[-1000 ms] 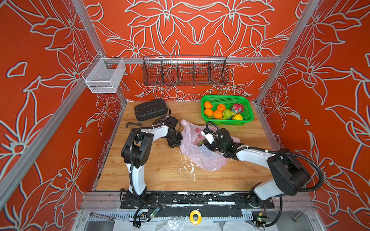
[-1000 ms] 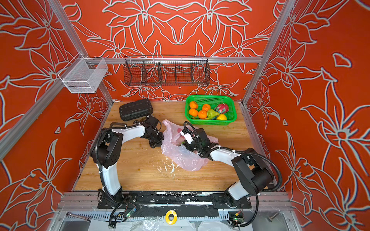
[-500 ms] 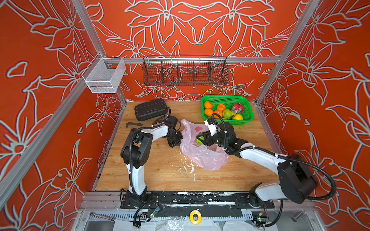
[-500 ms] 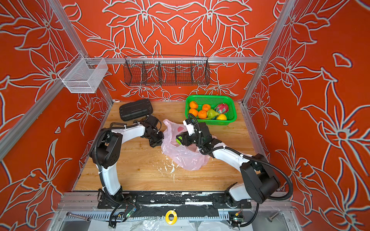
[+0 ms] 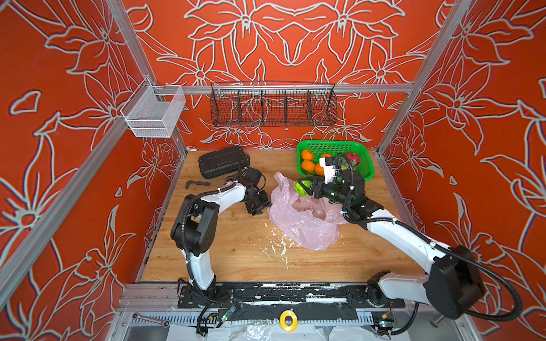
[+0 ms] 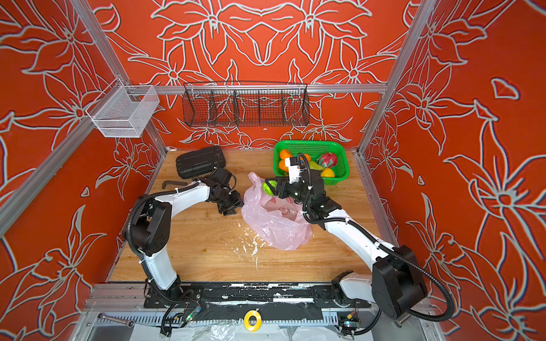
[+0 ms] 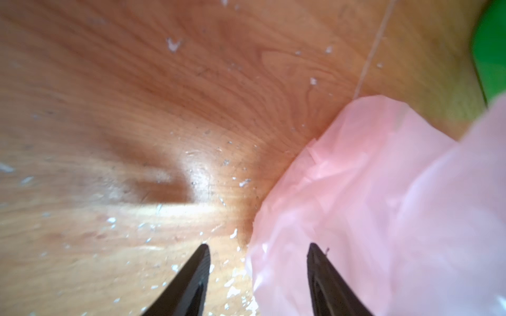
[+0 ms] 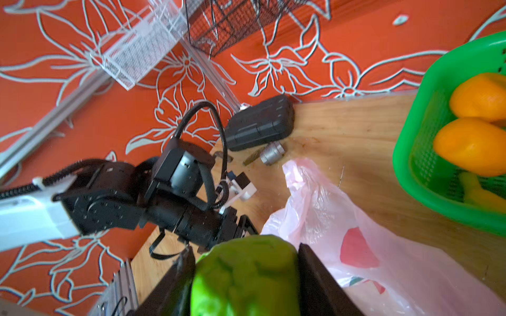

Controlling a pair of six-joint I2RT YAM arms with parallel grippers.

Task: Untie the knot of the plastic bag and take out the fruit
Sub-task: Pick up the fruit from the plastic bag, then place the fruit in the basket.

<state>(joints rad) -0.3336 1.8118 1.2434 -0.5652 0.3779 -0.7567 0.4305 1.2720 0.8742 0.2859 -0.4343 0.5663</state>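
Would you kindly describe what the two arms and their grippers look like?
The left arm and right arm have white links between bulky black joints, with black cables running alongside. The left gripper and right gripper are black; the left one's fingers taper to points.

My left gripper point(image 7: 258, 247): low, just beside the bag point(image 5: 304, 227), jaws apart. My right gripper point(image 8: 245, 247): above the bag, wrist level, clamped on a green fruit point(image 8: 246, 281).

My top views look down on the whole table point(image 5: 236, 251). Both wrist views sit close, sharing the plastic bag point(image 7: 383, 205).
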